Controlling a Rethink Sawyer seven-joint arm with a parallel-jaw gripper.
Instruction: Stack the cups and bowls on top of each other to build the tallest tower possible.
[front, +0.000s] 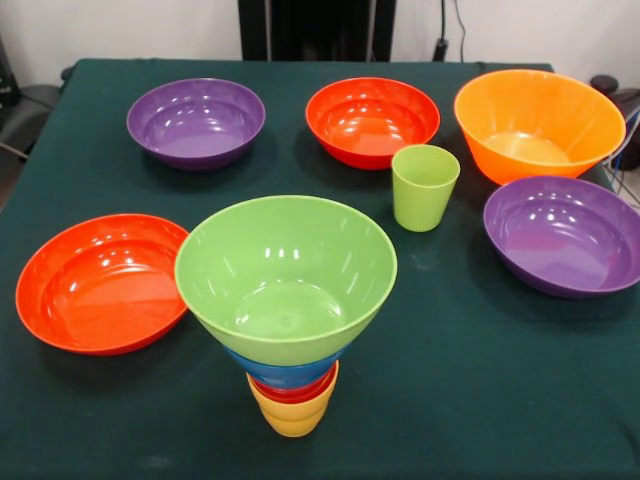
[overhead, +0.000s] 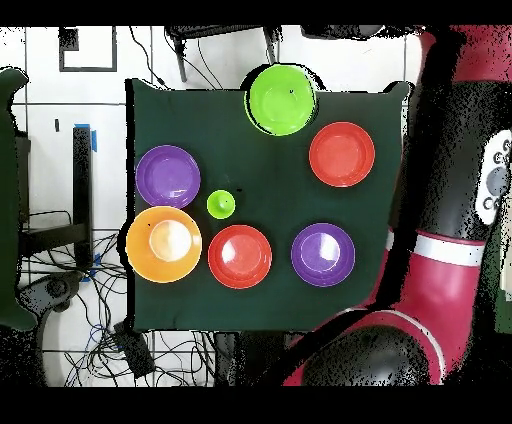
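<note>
Across the dark green table (front: 450, 400), seen from the front, everything is laid out with mouths turned upward. The arm (overhead: 450, 270) is seen only from overhead, drawn back off the table at its side; the gripper is shown in neither view, so whether it is released or clenched cannot be told, and nothing is seen to be held or touched.

The orange bowl (front: 538, 125) is placed at the far right. The tower (front: 287, 300) is found at the near edge, about the middle. Its long axis is vertical and it stands upright. It is topped by the wide green bowl (front: 285, 275), under which the blue bowl (front: 283, 371), the red cup (front: 295, 391) and the yellow cup (front: 292, 412) are nested, the yellow lowest.

One purple bowl (front: 196, 122) is set at the far left, the other (front: 563, 235) at the right, just in front of the orange bowl. One red bowl (front: 372, 120) is placed far and central, the other (front: 100, 283) at the near left, beside the tower.

The green cup (front: 424, 187) is stood upright by itself between the far red bowl and the right purple bowl.
</note>
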